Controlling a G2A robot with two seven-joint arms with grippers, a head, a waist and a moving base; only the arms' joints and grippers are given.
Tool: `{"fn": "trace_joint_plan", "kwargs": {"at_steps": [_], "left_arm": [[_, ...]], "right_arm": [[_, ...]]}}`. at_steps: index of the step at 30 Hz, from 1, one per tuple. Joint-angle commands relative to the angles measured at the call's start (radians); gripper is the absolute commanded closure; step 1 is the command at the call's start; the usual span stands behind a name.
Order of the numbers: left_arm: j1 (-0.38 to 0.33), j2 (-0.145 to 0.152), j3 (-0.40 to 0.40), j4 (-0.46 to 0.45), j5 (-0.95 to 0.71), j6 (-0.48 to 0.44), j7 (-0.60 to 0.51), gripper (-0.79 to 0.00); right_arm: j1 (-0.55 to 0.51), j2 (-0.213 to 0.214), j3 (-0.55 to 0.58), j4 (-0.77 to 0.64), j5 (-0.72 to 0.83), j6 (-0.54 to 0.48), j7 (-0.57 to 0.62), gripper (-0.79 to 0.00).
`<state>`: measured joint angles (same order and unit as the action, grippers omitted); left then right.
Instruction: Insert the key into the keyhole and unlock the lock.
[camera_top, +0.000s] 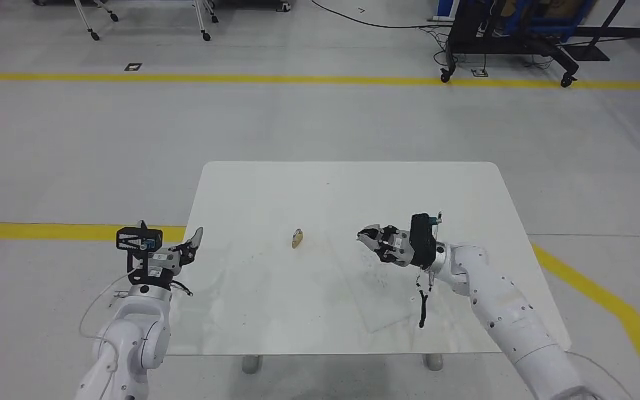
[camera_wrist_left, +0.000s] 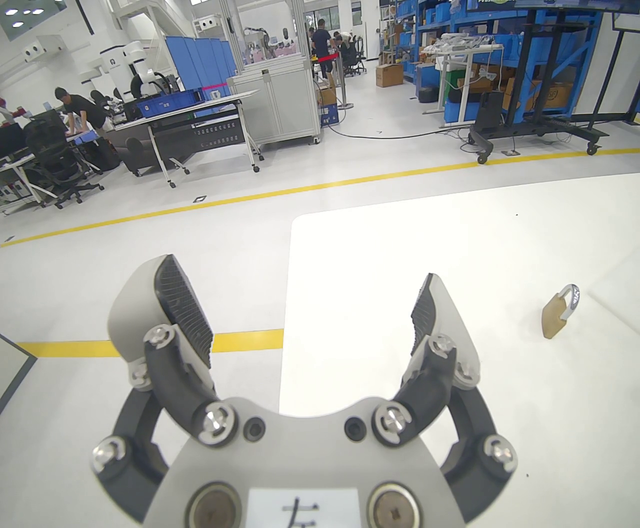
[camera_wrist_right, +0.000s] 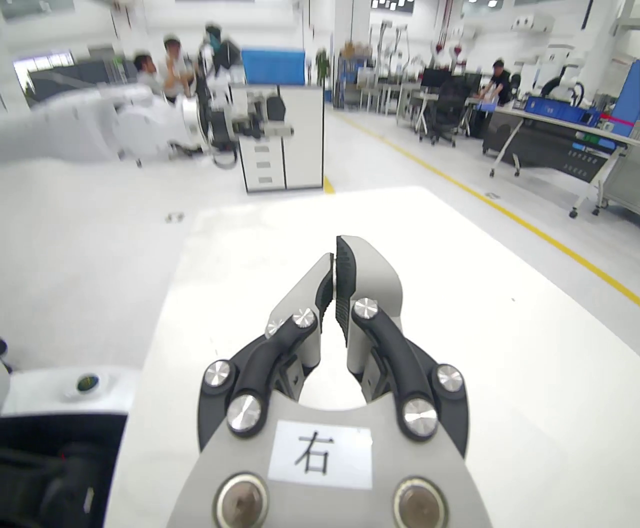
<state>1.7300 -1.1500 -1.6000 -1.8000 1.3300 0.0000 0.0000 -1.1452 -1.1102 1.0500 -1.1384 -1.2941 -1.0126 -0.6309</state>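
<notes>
The task looks to be at its opening step: the small brass padlock with a silvery shackle (camera_top: 298, 238) lies on the white rectangular table (camera_top: 400, 190), near its middle, with neither arm touching it and the shackle apparently closed.

The left gripper (camera_top: 190, 248) sits at the table's left edge with its ribbed black pads spread wide and nothing between them. In the left wrist view the padlock (camera_wrist_left: 557, 315) lies well apart from this gripper (camera_wrist_left: 300, 285), further in from the edge.

The right gripper (camera_top: 366, 236) is over the table on the padlock's other side, nearer to it but also apart. Its pads are pressed together (camera_wrist_right: 334, 250). Whether a key is pinched between them cannot be told.

The next move probably calls for the left gripper to travel in from the edge and clamp the brass body steady, keyhole exposed, so that the right can line up with it.
</notes>
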Motion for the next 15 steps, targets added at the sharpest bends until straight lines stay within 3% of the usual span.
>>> {"fn": "trace_joint_plan", "kwargs": {"at_steps": [1, 5, 15], "left_arm": [[0.0, 0.0, 0.0, 0.0, 0.0, 0.0, 0.0, -0.785], [0.0, 0.0, 0.0, 0.0, 0.0, 0.0, 0.0, -0.785], [0.013, -0.004, -0.01, -0.006, -0.045, 0.004, 0.043, -0.785]], "right_arm": [[0.026, 0.003, -0.066, 0.01, 0.08, 0.0, -0.049, 0.0], [0.057, 0.028, -0.148, 0.01, 0.143, 0.0, -0.072, 0.0], [0.057, 0.028, -0.148, 0.01, 0.143, 0.0, -0.072, 0.0]]}}
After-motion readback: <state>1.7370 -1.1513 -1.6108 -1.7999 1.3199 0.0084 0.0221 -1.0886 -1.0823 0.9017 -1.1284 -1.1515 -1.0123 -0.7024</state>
